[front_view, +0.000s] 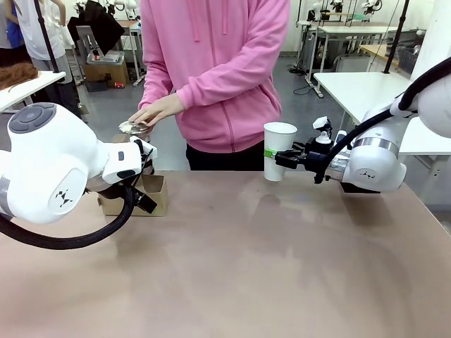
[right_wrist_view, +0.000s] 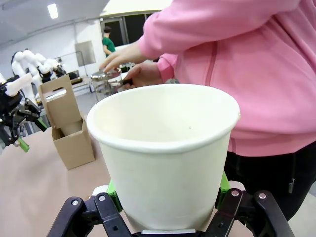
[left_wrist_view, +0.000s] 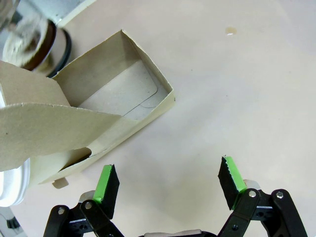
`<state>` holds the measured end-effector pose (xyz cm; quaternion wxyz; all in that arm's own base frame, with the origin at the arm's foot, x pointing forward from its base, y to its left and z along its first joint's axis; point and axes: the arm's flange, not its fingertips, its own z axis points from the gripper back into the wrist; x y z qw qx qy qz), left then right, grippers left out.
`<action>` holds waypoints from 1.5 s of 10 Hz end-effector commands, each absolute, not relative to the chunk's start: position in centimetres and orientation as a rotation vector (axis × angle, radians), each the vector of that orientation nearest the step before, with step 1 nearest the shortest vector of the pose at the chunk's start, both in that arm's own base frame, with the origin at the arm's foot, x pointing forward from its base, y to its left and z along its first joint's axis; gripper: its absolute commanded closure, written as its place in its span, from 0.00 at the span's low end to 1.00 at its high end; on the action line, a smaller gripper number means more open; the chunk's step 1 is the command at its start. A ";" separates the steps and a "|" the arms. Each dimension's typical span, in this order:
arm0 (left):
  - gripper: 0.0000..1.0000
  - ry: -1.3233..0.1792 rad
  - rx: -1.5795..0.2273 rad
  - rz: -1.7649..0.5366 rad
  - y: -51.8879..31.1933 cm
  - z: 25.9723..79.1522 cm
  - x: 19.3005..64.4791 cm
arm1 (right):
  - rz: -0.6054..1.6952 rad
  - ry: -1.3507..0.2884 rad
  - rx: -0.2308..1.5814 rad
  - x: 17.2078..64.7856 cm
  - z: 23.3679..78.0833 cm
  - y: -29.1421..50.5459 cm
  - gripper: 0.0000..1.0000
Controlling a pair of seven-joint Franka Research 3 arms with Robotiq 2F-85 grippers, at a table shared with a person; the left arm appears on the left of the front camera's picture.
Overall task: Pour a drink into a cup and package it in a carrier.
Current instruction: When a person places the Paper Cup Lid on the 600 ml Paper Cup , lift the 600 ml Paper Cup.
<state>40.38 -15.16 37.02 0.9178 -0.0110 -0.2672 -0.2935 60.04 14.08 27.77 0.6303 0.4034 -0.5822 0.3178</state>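
Nothing legible — the cup (right_wrist_view: 163, 163) is plain white, the carrier (left_wrist_view: 89, 74) bare cardboard. The left arm (front_view: 49, 169) and right arm (front_view: 373, 165) carry wordless emblems.

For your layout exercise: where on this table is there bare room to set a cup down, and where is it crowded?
Free: the wide tabletop between the carrier and the held cup, and the near middle. Crowded: the far-left corner, around the carrier and left gripper.
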 end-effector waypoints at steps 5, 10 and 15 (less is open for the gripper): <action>0.00 -0.550 -0.025 -0.604 -15.2 37.1 40.4 | 0.729 -1.335 0.924 60.0 27.9 14.2 0.20; 0.00 -0.550 -0.025 -0.604 -15.2 37.1 40.4 | 0.729 -1.335 0.924 60.0 27.9 14.2 0.20; 0.00 -0.550 -0.025 -0.604 -15.2 37.1 40.4 | 0.729 -1.335 0.924 60.0 27.9 14.2 0.20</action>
